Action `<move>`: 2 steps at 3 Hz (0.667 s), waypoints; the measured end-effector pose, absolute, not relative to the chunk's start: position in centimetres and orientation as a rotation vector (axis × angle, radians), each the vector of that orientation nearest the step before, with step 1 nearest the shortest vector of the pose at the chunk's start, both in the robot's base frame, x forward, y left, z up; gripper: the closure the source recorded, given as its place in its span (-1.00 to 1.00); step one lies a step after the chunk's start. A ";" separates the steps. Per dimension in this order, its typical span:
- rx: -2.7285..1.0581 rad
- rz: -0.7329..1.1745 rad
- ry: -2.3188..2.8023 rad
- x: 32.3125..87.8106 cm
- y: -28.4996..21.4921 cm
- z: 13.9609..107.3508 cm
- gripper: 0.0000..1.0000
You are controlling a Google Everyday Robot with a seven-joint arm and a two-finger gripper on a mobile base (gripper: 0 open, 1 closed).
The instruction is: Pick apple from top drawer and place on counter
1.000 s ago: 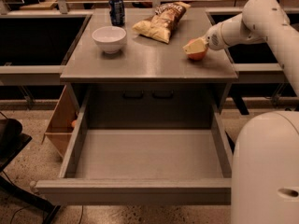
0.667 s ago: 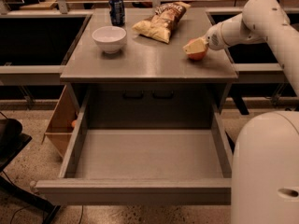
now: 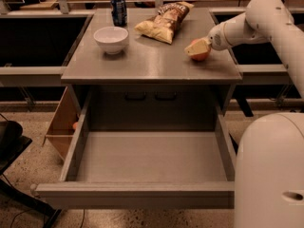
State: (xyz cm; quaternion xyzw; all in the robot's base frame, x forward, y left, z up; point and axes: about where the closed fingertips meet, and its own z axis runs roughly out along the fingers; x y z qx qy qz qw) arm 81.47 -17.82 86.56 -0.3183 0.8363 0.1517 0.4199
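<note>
A grey metal bench (image 3: 156,63) fills the upper middle of the frame, with the top drawer (image 3: 147,158) pulled wide open below it, its floor bare. At the right side of the bench top, close to the right edge, the robot's claw (image 3: 197,48) is opening over the apple (image 3: 202,57), its pale tips covering the fruit's upper left. The apple looks to be at the surface or just above it; actual contact cannot be confirmed. The white arm (image 3: 256,20) reaches in from the upper right.

A white bowl (image 3: 111,38) sits at the bench's upper left, a blue can (image 3: 118,11) behind it, and a chip bag (image 3: 164,19) near the back centre, all well apart from the apple.

The likely risk: the apple is round and lies near the right edge. If the claw is letting go before the fruit is settled, or nudges it while pulling away, it may roll off that side. A roll toward the front could drop it back into the open drawer.
</note>
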 end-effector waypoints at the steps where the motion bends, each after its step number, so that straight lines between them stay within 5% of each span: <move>1: -0.842 0.383 2.042 80.9 -16.6 89.1 -1.00; 2: -0.864 0.357 1.971 78.4 -16.9 94.5 -1.00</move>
